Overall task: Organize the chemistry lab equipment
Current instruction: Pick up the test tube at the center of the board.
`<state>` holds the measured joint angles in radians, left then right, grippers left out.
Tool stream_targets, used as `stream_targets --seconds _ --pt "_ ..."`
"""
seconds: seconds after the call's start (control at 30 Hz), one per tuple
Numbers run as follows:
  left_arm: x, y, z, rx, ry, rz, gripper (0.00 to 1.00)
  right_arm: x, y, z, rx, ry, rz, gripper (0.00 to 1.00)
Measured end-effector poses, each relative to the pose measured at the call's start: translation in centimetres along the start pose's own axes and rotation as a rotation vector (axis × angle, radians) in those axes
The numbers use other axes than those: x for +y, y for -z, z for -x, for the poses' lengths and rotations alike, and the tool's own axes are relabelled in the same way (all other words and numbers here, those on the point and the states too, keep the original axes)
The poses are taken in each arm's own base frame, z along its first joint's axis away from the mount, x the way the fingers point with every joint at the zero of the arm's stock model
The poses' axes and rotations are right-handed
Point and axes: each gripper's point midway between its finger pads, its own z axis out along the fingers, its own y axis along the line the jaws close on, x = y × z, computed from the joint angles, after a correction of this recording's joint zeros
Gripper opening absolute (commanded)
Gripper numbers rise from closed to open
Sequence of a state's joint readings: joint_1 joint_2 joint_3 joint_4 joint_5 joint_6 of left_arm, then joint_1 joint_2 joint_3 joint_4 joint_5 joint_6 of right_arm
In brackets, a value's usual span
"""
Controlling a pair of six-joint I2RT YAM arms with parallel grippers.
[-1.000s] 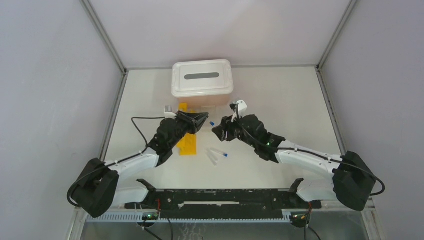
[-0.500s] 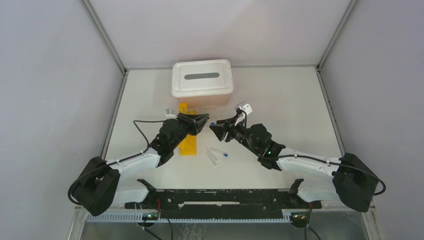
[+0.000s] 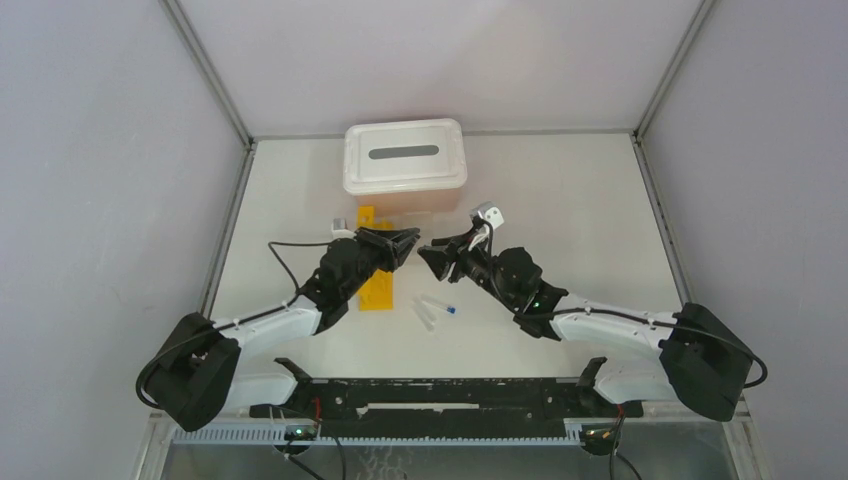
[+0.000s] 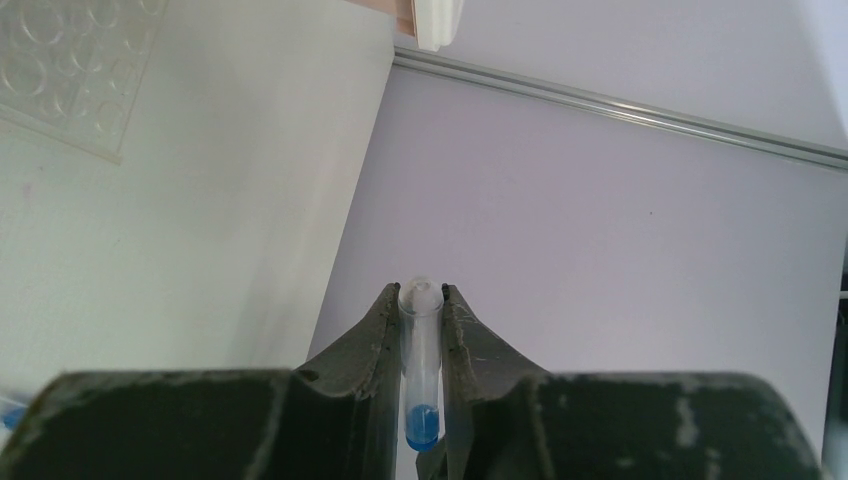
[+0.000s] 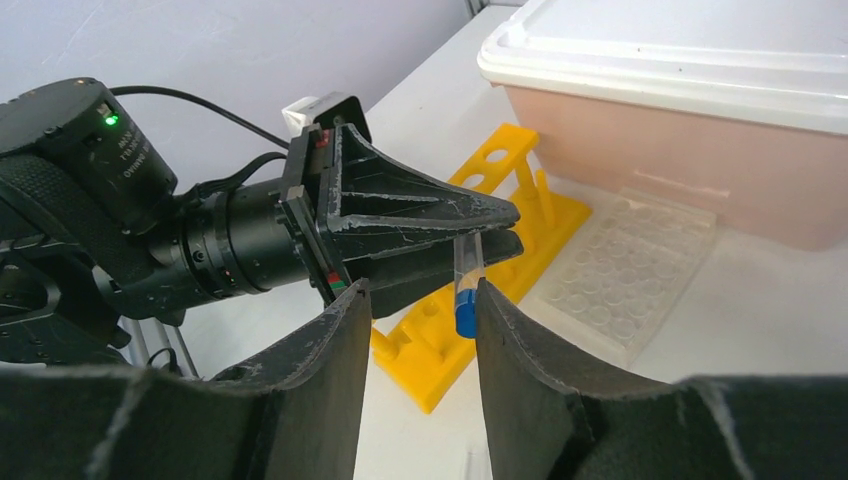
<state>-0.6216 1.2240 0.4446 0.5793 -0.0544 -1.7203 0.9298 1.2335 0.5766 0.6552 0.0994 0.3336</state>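
Top view: left gripper [image 3: 403, 243] is hovering just in front of the pink plastic bin with the white slotted lid [image 3: 440, 172], tips facing the right gripper [image 3: 430, 257], the two nearly meeting. Long yellow plastic rack with round holes [image 3: 377, 288] is lying in front of the bin's left corner, partly under the left arm. Two loose small clear tubes, one blue-capped, are lying on the white table [image 3: 570, 220], farther out in front of the bin.

Left wrist: left fingers are pinching narrow on one small clear blue-capped tube [image 4: 421, 370], crosswise at the tips, blue end down, clear end up. Clear plastic gridded rack [image 4: 70, 60] is lying flat near the bin's front wall.

Right wrist: right fingers are standing wide, flanking the blue end of the held tube. No contact that I can tell, and the tube is sitting nearer one finger than the other.

Looks like a handover. I'd centre the tube between the pads first and close on the body below the left tips, not on the cap. The left should let go only once the grip is firm.

Tube is smooth round plastic, so likely to twist or slip. Yellow rack is rigid and moulded. Gridded rack is translucent with round wells. Fingers are black and scuffed.
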Motion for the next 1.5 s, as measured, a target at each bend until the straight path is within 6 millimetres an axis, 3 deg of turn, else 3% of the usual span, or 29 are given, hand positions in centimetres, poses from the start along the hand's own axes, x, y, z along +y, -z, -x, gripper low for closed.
stream_targets --seconds 0.43,0.73,1.2,1.5 --pt "0.1 0.0 -0.1 -0.001 -0.001 0.004 0.21 -1.2 -0.5 -1.4 0.037 -0.002 -0.023 0.49" --pt "0.1 0.1 -0.2 0.002 -0.002 0.002 0.21 -1.6 -0.8 -2.6 0.07 -0.004 -0.029 0.42" --pt "0.2 0.1 -0.1 -0.009 -0.004 0.007 0.21 -1.6 -0.8 -2.6 0.071 -0.006 -0.03 0.37" --pt "0.2 0.1 -0.1 -0.01 -0.004 0.009 0.22 -1.7 -0.8 -2.7 0.073 -0.005 -0.035 0.28"
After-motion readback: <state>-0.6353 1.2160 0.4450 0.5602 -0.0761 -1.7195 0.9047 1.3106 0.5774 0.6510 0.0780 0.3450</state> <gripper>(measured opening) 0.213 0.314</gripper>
